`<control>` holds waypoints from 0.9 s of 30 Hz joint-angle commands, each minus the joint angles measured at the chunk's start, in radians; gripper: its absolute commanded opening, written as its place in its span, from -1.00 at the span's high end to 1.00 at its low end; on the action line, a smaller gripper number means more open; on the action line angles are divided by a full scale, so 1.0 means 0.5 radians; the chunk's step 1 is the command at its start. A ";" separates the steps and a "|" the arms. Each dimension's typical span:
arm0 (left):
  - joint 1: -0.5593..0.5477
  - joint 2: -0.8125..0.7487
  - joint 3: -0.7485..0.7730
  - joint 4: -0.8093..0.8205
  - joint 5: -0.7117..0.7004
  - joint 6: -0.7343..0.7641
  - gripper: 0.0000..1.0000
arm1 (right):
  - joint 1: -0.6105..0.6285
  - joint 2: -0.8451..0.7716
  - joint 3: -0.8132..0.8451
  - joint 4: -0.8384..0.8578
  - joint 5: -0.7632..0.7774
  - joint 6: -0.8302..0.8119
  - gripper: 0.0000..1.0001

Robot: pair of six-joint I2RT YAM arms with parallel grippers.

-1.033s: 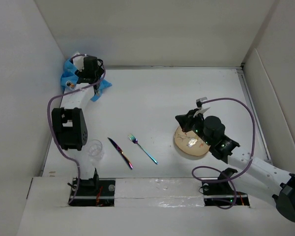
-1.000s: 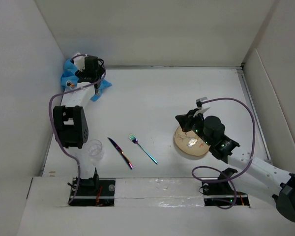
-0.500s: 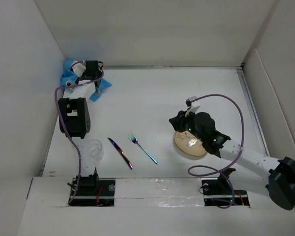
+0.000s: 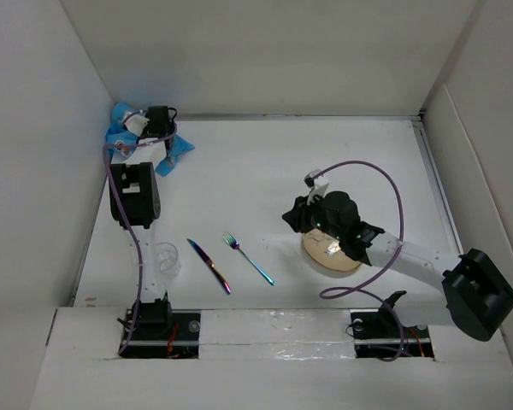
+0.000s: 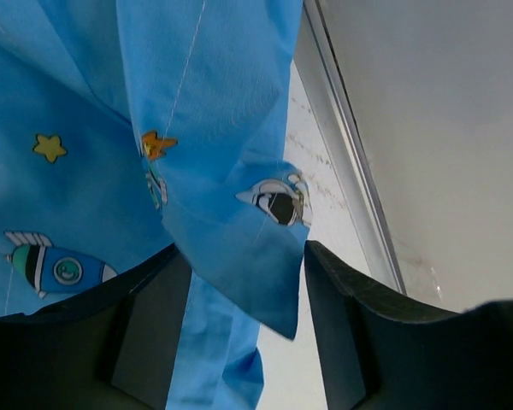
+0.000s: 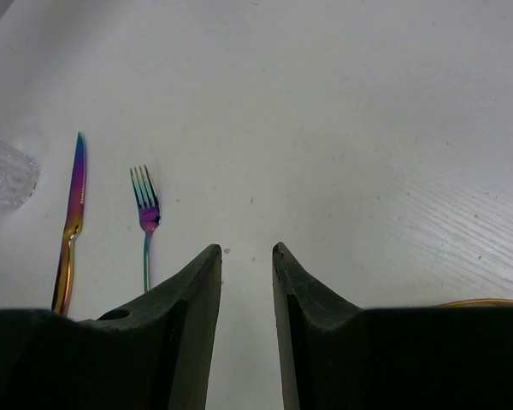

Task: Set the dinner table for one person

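The dinner table (image 4: pixel 265 171) is a white tabletop. A crumpled blue placemat (image 4: pixel 120 128) with astronauts lies in its far left corner. My left gripper (image 4: pixel 160 128) is over it. In the left wrist view a fold of the placemat (image 5: pixel 231 231) hangs between the open fingers of the left gripper (image 5: pixel 244 249), which stand well apart. A tan plate (image 4: pixel 332 252) sits right of centre. My right gripper (image 4: pixel 295 215) hovers just left of the plate; in the right wrist view the right gripper (image 6: pixel 246 248) is narrowly open and empty over bare table.
An iridescent knife (image 4: pixel 209 266) and fork (image 4: pixel 248 258) lie near the front; they also show in the right wrist view as knife (image 6: pixel 71 226) and fork (image 6: pixel 145 213). A clear glass (image 4: pixel 164 259) stands left of the knife. White wall panels border the table.
My right gripper has moved left and away from above the plate. The left arm's elbow has swung right and toward the back while its gripper stayed at the placemat.
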 commanded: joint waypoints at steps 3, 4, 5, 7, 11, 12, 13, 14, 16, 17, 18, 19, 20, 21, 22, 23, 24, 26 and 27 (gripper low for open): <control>0.019 -0.006 0.157 0.076 -0.068 -0.057 0.01 | 0.017 0.072 0.116 0.129 -0.061 -0.056 0.28; 0.019 -0.009 0.166 0.076 -0.093 -0.044 0.04 | 0.017 0.081 0.128 0.123 -0.073 -0.053 0.28; 0.019 -0.012 0.170 0.073 -0.130 -0.032 0.08 | 0.017 0.093 0.137 0.114 -0.076 -0.056 0.28; 0.019 -0.006 0.191 0.069 -0.164 0.014 0.13 | 0.017 0.112 0.149 0.104 -0.082 -0.059 0.28; 0.019 -0.003 0.216 0.057 -0.194 0.075 0.42 | 0.017 0.127 0.162 0.089 -0.098 -0.059 0.28; 0.019 -0.003 0.225 0.054 -0.188 0.090 0.67 | 0.017 0.127 0.159 0.086 -0.089 -0.059 0.28; 0.019 -0.006 0.219 0.054 -0.188 0.100 0.67 | 0.017 0.124 0.159 0.086 -0.085 -0.059 0.28; 0.019 -0.012 0.210 0.057 -0.179 0.109 0.77 | 0.017 0.127 0.165 0.077 -0.085 -0.056 0.28; 0.019 -0.037 0.179 0.060 -0.161 0.136 1.00 | 0.017 0.121 0.171 0.071 -0.082 -0.062 0.28; 0.019 -0.049 0.167 0.060 -0.139 0.152 1.00 | 0.017 0.118 0.165 0.064 -0.070 -0.062 0.28; 0.019 -0.073 0.151 0.063 -0.130 0.167 1.00 | 0.017 0.109 0.165 0.061 -0.061 -0.059 0.28; 0.019 -0.131 0.100 0.082 -0.118 0.204 1.00 | 0.017 0.106 0.165 0.055 -0.055 -0.059 0.27; 0.019 -0.174 0.066 0.136 -0.081 0.222 1.00 | 0.017 0.087 0.168 0.049 -0.052 -0.056 0.27; 0.019 -0.220 0.026 0.173 -0.060 0.235 1.00 | 0.017 0.081 0.162 0.055 -0.049 -0.059 0.30; 0.019 -0.333 -0.063 0.216 -0.017 0.277 1.00 | 0.017 0.069 0.156 0.058 -0.049 -0.053 0.36; -0.002 -0.401 -0.103 0.308 0.008 0.305 1.00 | 0.017 0.057 0.155 0.052 -0.055 -0.056 0.46; -0.021 -0.453 -0.134 0.339 0.026 0.336 1.00 | 0.017 0.051 0.159 0.052 -0.067 -0.056 0.62; -0.057 -0.598 -0.146 0.364 0.075 0.409 1.00 | 0.017 0.035 0.152 0.064 -0.095 -0.050 0.79; -0.091 -0.650 -0.140 0.364 0.100 0.431 1.00 | 0.017 0.026 0.149 0.064 -0.095 -0.044 0.93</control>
